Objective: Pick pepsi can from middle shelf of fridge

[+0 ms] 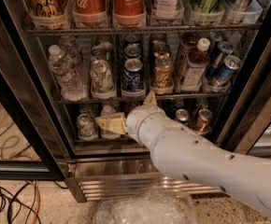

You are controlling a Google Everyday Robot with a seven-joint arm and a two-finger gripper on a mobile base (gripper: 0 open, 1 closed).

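In the camera view, the pepsi can (133,74) stands upright at the front of a clear plastic lane on the surface (74,100), the thin wire rack across the middle of the fridge (103,168). The lanes keep each kind of drink in single file. A second blue can stands directly behind it, with the gold-orange can (162,73) in the lane to its right and a green-and-white can (102,76) in the lane to its left. Both neighbours are close beside it, which probably leaves little room for fingers at its sides.

The tool (124,108) hangs just below the front edge of that surface, in front of the lower rack. It sits at the end of the white arm (196,162), which reaches in from the lower right. Its two cream fingers (111,123) are spread wide, one pointing left and one pointing up toward the rack edge, and nothing is between them. The tool is lower than the can, so I judge the reach is not yet lined up and it must rise before closing.

The can is dark blue with a pale, whitish-blue mark on its front and a silver top tilted toward the camera. It is of ordinary width, broader than the slim blue cans (224,69) leaning at the right end of the rack. Its smooth round metal wall may be slick from the cold.
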